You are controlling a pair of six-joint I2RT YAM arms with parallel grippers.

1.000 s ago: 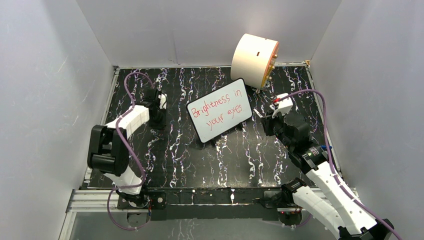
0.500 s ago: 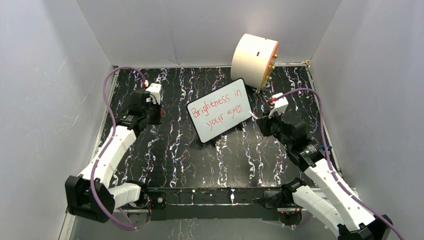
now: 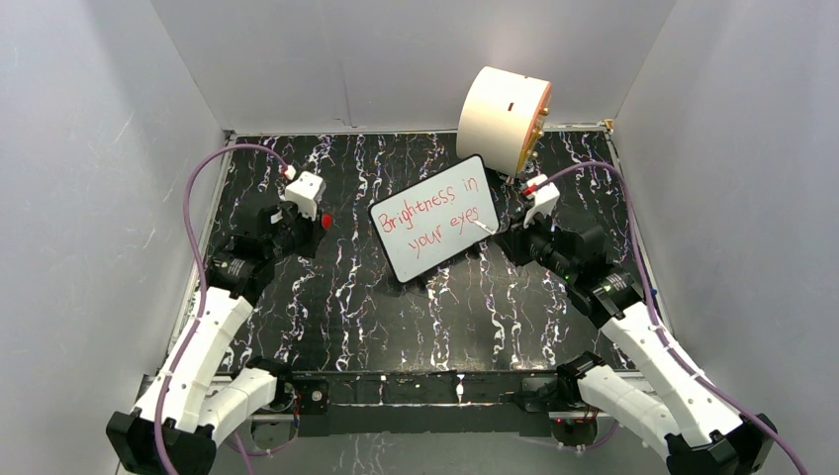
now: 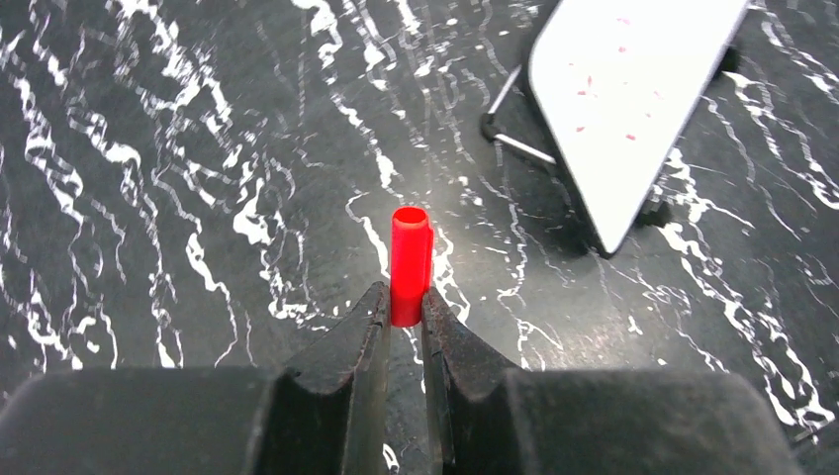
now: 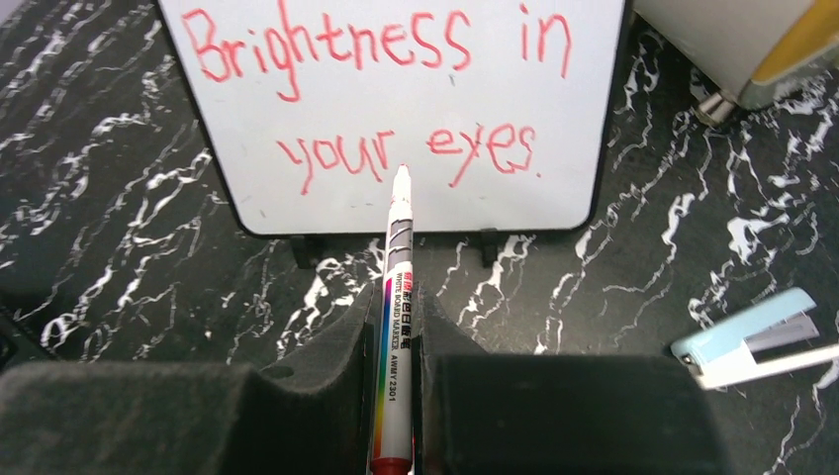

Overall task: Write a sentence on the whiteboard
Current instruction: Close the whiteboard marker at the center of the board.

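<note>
The whiteboard [image 3: 433, 220] stands propped on the table [image 3: 346, 297], centre-far, with its long axis running near-left to far-right. It bears the red sentence [image 5: 381, 45] "Brightness in your eyes" in two lines along that axis. The right fingers [image 5: 331, 366] are clamped on a marker [image 5: 394, 307] whose tip points left at the lower line, contact not determinable; the left fingers [image 4: 346, 361] are closed on a red cap [image 4: 411, 262], left of the board. Against the earlier frame the board is unmoved, the left arm has unfolded, and the marker tip has advanced in past the board's right edge.
</note>
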